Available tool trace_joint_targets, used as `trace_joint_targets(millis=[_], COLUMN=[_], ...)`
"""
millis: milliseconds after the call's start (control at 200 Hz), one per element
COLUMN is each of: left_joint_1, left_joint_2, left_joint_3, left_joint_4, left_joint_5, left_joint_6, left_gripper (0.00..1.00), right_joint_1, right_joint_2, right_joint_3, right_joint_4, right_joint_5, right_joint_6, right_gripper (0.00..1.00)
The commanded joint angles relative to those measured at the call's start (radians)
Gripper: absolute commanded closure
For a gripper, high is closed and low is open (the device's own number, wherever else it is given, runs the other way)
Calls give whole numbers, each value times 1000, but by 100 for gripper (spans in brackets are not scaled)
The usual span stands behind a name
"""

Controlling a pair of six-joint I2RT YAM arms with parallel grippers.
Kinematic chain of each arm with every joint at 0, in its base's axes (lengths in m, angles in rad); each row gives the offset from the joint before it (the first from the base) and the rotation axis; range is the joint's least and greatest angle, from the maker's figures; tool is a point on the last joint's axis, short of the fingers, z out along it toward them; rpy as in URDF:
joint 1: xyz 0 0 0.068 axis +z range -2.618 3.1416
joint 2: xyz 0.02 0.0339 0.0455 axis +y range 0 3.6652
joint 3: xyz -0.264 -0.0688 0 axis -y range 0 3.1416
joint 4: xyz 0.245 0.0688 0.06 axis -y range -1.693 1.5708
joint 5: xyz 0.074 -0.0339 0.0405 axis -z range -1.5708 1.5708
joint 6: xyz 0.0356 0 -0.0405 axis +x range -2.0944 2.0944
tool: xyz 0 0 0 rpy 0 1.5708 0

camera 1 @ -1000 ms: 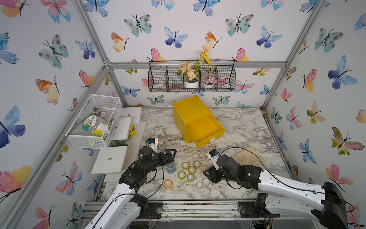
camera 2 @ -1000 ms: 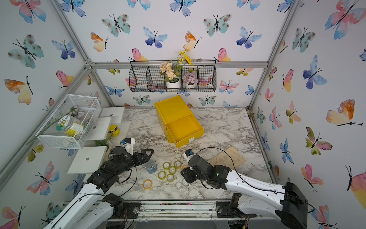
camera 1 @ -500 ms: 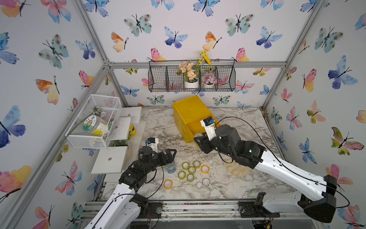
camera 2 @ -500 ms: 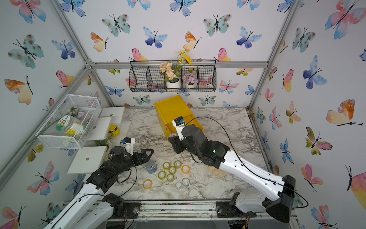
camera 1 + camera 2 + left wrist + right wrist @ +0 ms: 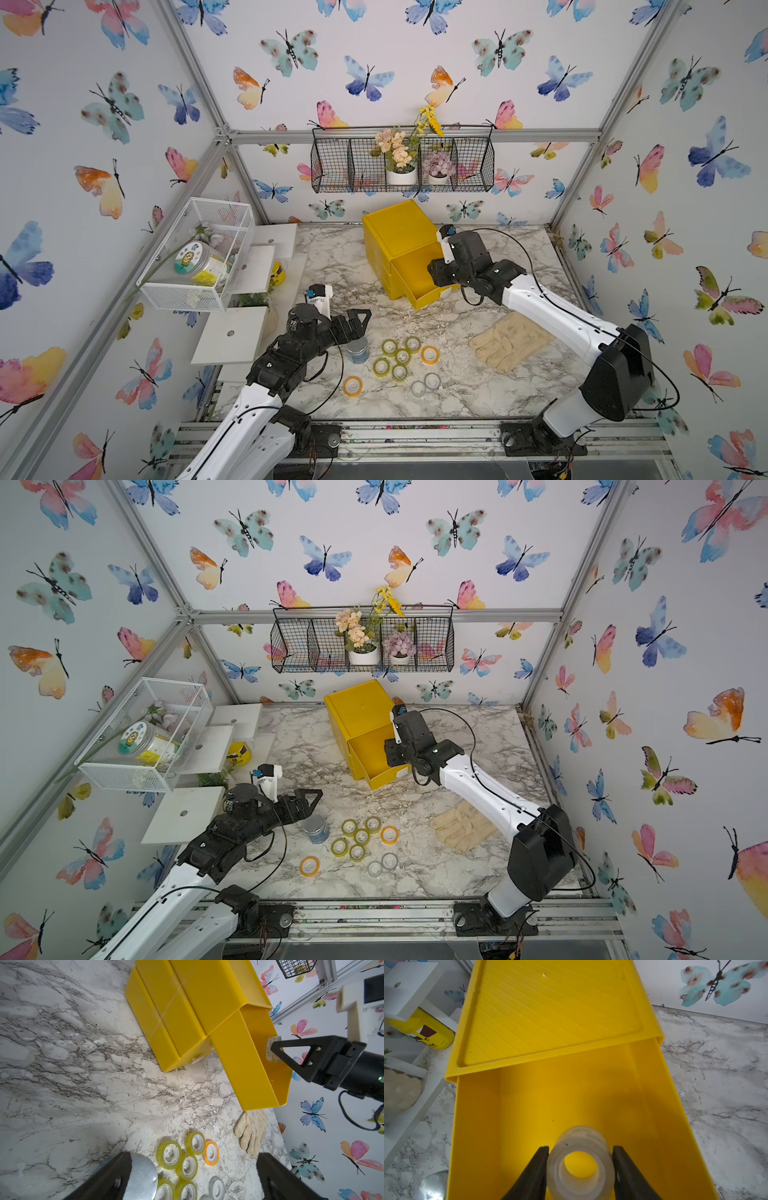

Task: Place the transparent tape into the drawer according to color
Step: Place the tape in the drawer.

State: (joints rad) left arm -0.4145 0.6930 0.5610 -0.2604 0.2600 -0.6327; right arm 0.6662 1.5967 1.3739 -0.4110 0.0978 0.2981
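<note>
Nearest, loose tape rolls (image 5: 402,356) lie on the counter (image 5: 457,399), orange, yellow-green and colourless. Just beside them the left hand (image 5: 355,326) hangs spread wide by a jar (image 5: 358,351). Farther back, the right hand (image 5: 580,1149) clenches a colourless roll (image 5: 581,1138) over the yellow cabinet's (image 5: 399,228) open top drawer (image 5: 529,1115)

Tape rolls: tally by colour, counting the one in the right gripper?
Yellow-green tape rolls: 5
Orange tape rolls: 2
Colourless tape rolls: 3 (2 on the table, 1 in the right gripper over the open drawer)
Total: 10
</note>
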Motion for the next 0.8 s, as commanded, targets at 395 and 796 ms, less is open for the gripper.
trace_joint_targets(millis=[395,796], left_joint_1=[-15,-135], left_joint_2=[-2,-19], left_joint_3=[11,29], left_joint_4=[-20,-42], left_joint_5=[50,-9], left_joint_6=[28,11], left_gripper=[1,1], right_joint_1=[-13,-12], right_joint_2=[2,-279], right_joint_3=[91,-84], right_joint_4=[24,166], right_joint_5=[-37,-204], right_joint_6=[24,82], right_gripper=[35,34])
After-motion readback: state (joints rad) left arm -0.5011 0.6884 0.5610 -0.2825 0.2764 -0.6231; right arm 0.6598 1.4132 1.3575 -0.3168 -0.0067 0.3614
